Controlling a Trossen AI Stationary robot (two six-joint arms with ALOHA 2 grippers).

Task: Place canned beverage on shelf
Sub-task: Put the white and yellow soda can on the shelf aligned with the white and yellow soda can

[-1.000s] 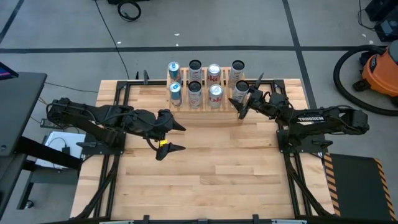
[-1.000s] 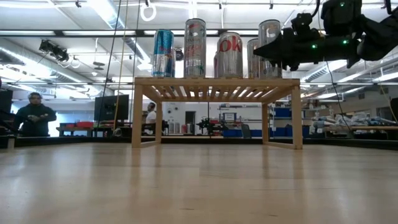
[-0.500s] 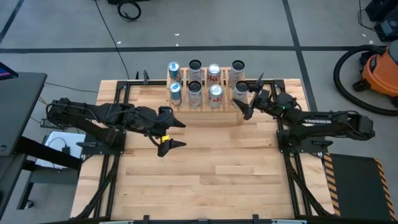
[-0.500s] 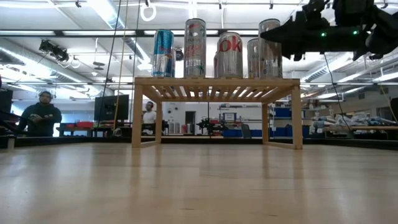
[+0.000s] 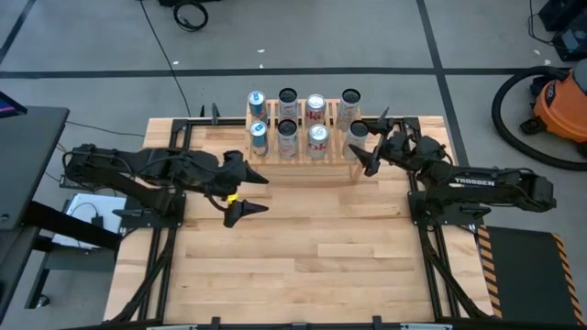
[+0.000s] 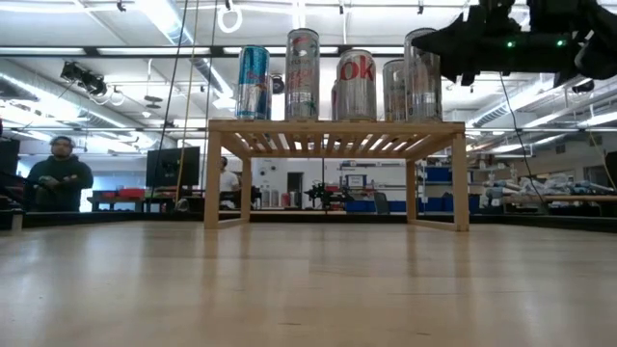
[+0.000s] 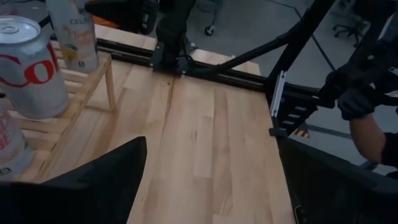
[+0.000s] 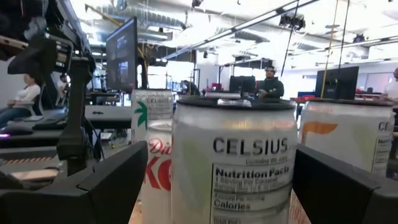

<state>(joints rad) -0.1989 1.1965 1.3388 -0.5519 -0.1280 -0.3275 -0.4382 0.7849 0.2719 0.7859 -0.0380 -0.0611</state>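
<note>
Right gripper (image 5: 371, 144) spread open and holding nothing at the shelf's (image 5: 303, 158) right end, white Celsius can (image 5: 358, 133) standing on the slats between its fingers, neighbouring cans crowding beyond, bare tabletop (image 5: 312, 257) behind, left gripper (image 5: 249, 192) open, well apart.

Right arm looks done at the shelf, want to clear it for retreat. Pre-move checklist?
1. Right gripper open around the Celsius can, not clamping: ok, fingers stand on either side of it.
2. Can upright on the shelf: ok in the low view.
3. Can fully on the slats, not over the right end: cannot tell.
4. Neighbouring cans upright, including the Coke can: ok.
5. Left gripper open, empty, over bare table away from the shelf: ok.
6. Gap between the right fingers and the next can for a straight pull-back: cannot tell.
</note>
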